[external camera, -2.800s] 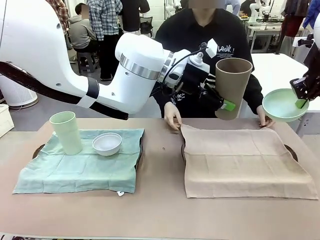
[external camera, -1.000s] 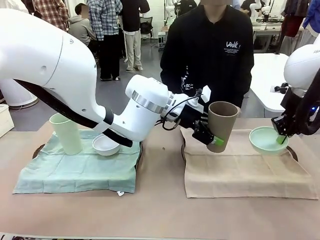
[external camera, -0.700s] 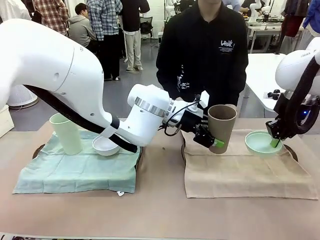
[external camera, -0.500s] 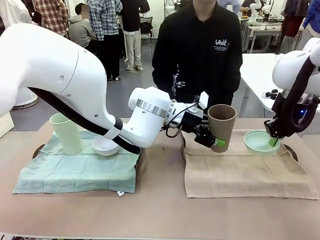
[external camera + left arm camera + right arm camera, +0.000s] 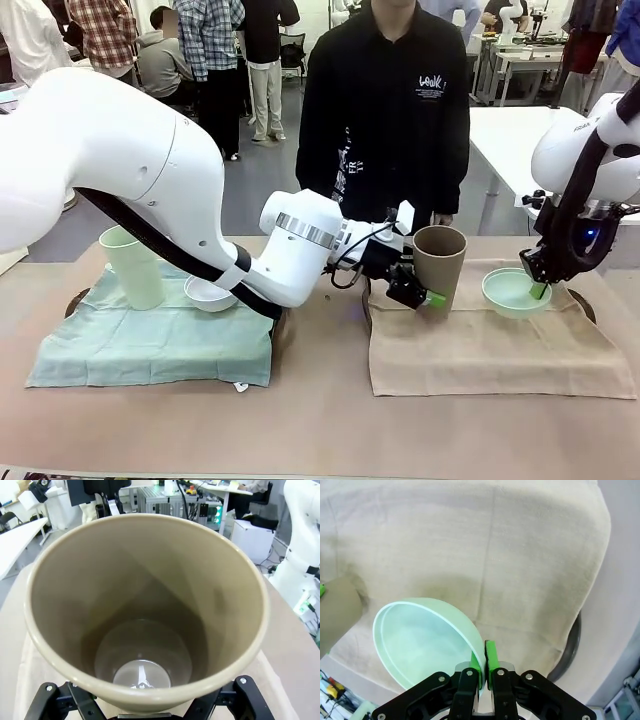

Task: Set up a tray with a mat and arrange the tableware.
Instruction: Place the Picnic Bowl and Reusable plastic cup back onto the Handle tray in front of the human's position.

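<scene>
Busy workshop behind, with several people standing or seated well beyond the far edge of the brown table (image 5: 320,420). Person in a black top (image 5: 385,110) directly across it.

Landmark for all positions: beige mat (image 5: 490,335), lying over a dark tray (image 5: 585,305) whose rim peeks out at the mat's right edge (also seen in the right wrist view, beyond the cloth's edge).

Left gripper (image 5: 418,285) at the mat's far-left corner, jaws set fairly wide and clamped on the lower wall of the brown-taupe cup (image 5: 438,270). Cup upright or nearly so, mouth up, base at the mat's surface; cannot tell whether fully seated or just above the cloth. Left wrist view looking straight down the cup (image 5: 145,615), empty inside, black finger bases at either side of its bottom.

Right gripper (image 5: 537,288) over the far-right part of the mat, fingers pinched nearly together on the rim of the mint green bowl (image 5: 515,292). Bowl tilted slightly, low over the mat; contact with the cloth not clear. Right wrist view confirming: green pads (image 5: 490,660) squeezing the bowl wall (image 5: 427,640), one pad inside, one outside.

Left of the mat, well apart: green mat (image 5: 160,335) carrying the pale green cup (image 5: 132,265) upright and the white bowl (image 5: 210,292) just beside it (partly hidden by the left arm).
</scene>
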Available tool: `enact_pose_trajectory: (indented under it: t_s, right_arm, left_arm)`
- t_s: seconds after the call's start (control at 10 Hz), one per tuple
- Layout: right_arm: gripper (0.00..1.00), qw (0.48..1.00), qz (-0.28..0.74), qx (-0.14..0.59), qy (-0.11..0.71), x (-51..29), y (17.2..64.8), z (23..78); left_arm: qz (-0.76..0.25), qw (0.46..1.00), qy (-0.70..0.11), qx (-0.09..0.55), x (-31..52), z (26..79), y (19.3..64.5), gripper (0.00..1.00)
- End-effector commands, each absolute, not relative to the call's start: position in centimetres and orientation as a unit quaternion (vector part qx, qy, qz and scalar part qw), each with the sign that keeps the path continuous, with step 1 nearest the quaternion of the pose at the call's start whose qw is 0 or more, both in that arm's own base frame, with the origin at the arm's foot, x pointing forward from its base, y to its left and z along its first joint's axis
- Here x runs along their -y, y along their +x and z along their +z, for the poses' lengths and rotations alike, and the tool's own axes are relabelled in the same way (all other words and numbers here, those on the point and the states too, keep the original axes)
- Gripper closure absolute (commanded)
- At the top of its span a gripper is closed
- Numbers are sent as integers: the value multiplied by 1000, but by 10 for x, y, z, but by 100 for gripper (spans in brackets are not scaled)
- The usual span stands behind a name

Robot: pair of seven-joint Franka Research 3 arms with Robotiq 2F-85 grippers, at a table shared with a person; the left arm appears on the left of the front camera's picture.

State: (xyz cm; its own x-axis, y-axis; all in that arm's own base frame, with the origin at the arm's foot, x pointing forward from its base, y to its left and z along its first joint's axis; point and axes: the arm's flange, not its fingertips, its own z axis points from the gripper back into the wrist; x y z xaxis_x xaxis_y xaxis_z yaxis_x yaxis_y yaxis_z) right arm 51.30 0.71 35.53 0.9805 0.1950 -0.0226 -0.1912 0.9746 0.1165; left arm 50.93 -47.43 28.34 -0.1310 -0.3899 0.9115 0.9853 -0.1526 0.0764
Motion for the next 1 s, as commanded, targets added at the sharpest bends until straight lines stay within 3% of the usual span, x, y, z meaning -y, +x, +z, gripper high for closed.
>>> enact_pose_trajectory:
  t_s: [0.0, 0.1, 0.2, 0.3, 0.4, 0.5, 0.6, 0.7, 0.9]
  right_arm:
    - [94, 994, 102, -23, 43, -4, 525, 348]
    - [94, 993, 106, -26, 40, -3, 527, 344]
    - [34, 993, 107, -35, 38, -3, 527, 341]
    - [34, 993, 109, -30, 27, -3, 525, 343]
    - [0, 994, 106, -22, 11, -4, 521, 348]
    - [70, 996, 87, -8, -32, -5, 516, 358]
    - [0, 995, 53, -14, -84, -5, 509, 369]
    - [51, 993, 39, -3, -108, -4, 499, 384]
    - [51, 994, 28, 11, -109, 4, 479, 420]
  left_arm:
    - [-646, 541, -394, 366, 482, 283, 518, 17]
    - [-643, 552, -393, 358, 483, 282, 520, 17]
    - [-635, 562, -397, 350, 481, 281, 520, 0]
    - [-634, 566, -395, 350, 479, 283, 519, 0]
    - [-631, 574, -390, 346, 477, 286, 518, 0]
    - [-630, 587, -378, 341, 473, 292, 516, 0]
    - [-626, 609, -364, 323, 468, 298, 511, 0]
    - [-626, 629, -346, 303, 462, 307, 506, 0]
    - [-598, 673, -344, 267, 442, 332, 495, 0]
